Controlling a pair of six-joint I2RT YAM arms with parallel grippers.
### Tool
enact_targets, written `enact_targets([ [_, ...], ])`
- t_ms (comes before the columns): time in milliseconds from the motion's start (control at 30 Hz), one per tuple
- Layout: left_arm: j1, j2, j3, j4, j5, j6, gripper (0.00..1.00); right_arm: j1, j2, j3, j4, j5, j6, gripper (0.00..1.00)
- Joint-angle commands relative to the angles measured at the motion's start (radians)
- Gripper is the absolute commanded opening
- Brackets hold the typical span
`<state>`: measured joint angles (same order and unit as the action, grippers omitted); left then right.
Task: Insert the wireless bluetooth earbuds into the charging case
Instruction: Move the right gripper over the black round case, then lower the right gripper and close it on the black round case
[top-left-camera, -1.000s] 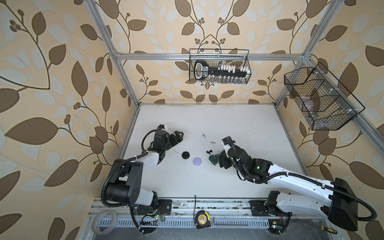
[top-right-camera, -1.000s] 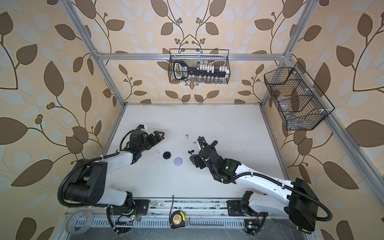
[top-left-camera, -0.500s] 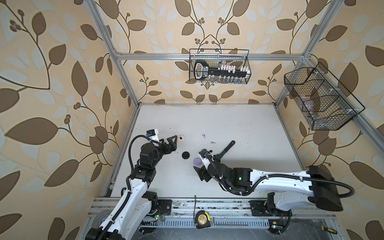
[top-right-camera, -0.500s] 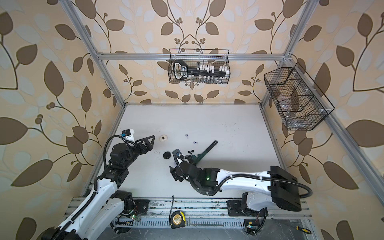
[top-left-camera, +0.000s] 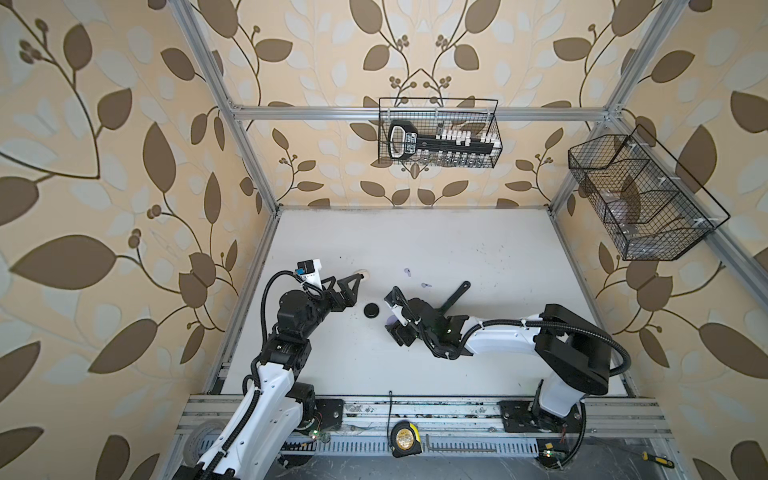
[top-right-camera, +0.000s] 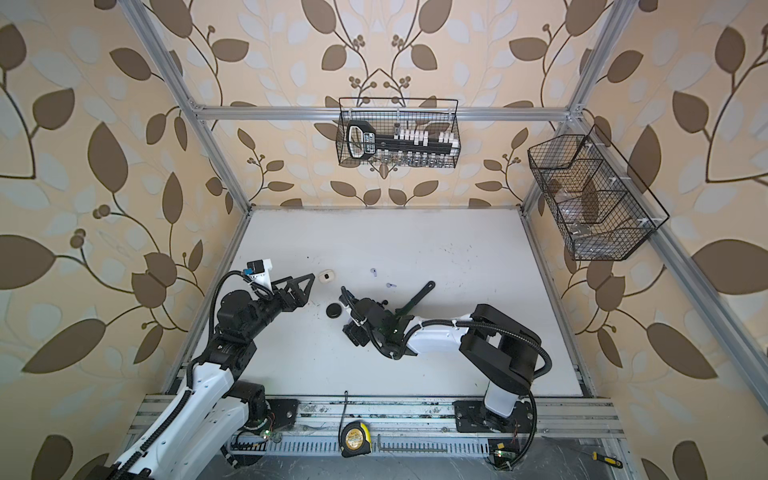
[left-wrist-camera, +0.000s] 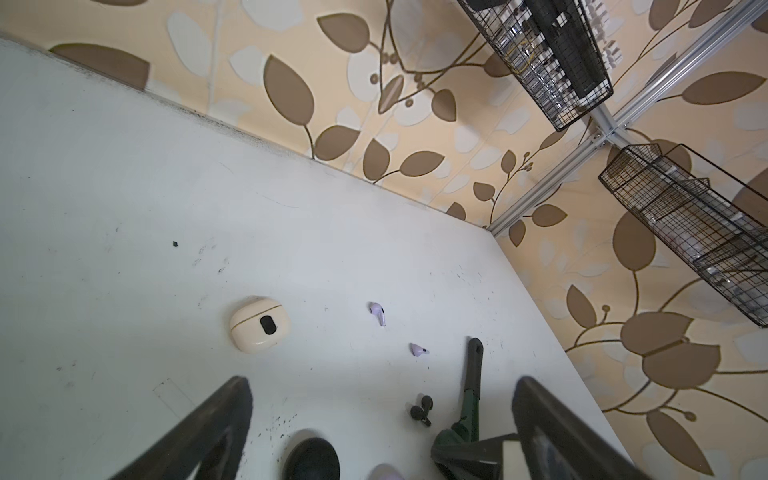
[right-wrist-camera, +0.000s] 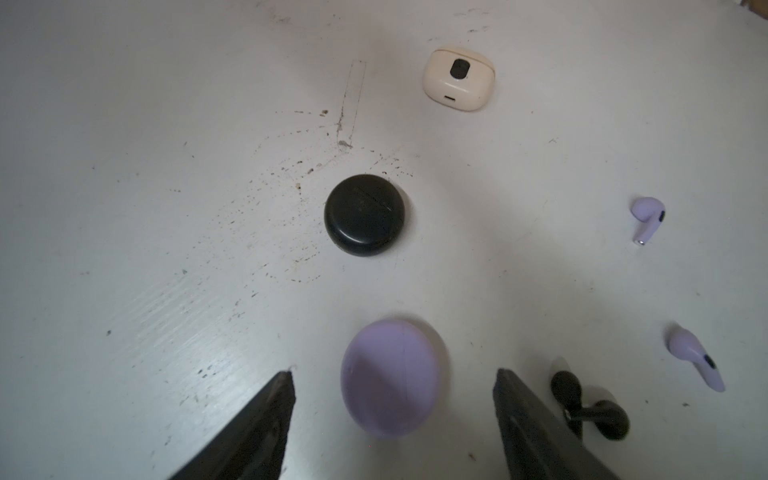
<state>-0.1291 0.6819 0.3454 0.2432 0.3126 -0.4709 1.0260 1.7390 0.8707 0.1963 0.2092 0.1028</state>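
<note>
**Mia:** When you look at the right gripper (right-wrist-camera: 392, 372), what sits between its black fingers (right-wrist-camera: 266, 415)?

**Ben:** A smooth, round lilac plastic case (right-wrist-camera: 390, 403). The fingers stand apart, one on each side, and do not touch it.

**Mia:** And the left gripper (left-wrist-camera: 382, 380)?

**Ben:** Its fingers are spread wide with nothing in them.

**Mia:** Where are the earbuds?

**Ben:** Two tiny lilac earbuds (right-wrist-camera: 648, 216) with short stems lie loose on the scratched white table (right-wrist-camera: 124, 166). Two shiny black earbuds (right-wrist-camera: 567, 388) lie close together, just beside a right finger. A round black case (right-wrist-camera: 365, 220) and a rounded cream case (right-wrist-camera: 459, 83) sit farther on.
</note>
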Motion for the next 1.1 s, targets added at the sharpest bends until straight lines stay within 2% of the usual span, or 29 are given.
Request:
enact_targets([
  [0, 0.011, 0.012, -0.011, 0.068, -0.015, 0.026, 0.99, 0.007, 0.036, 0.052, -0.029, -0.072, -0.052, 0.77],
  [367, 0.011, -0.048, -0.031, 0.042, -0.034, 0.019, 0.99, 0.012, 0.098, 0.103, -0.052, -0.06, -0.053, 0.75],
  [467, 0.011, -0.073, -0.036, 0.018, -0.104, 0.01, 0.99, 0.013, 0.12, 0.146, -0.047, -0.068, -0.068, 0.75],
  [600, 0.011, -0.123, -0.036, -0.067, -0.26, 0.0, 0.99, -0.011, 0.2, 0.237, -0.067, -0.095, -0.078, 0.75],
  [700, 0.011, -0.168, -0.044, -0.1, -0.309, 0.005, 0.99, -0.023, 0.267, 0.299, -0.091, -0.096, -0.09, 0.75],
  [900, 0.011, -0.204, -0.065, -0.084, -0.312, 0.004, 0.99, -0.044, 0.369, 0.404, -0.129, -0.115, -0.108, 0.73],
  [1067, 0.011, -0.197, -0.066, -0.081, -0.314, 0.002, 0.99, -0.056, 0.417, 0.441, -0.131, -0.185, -0.109, 0.75],
])
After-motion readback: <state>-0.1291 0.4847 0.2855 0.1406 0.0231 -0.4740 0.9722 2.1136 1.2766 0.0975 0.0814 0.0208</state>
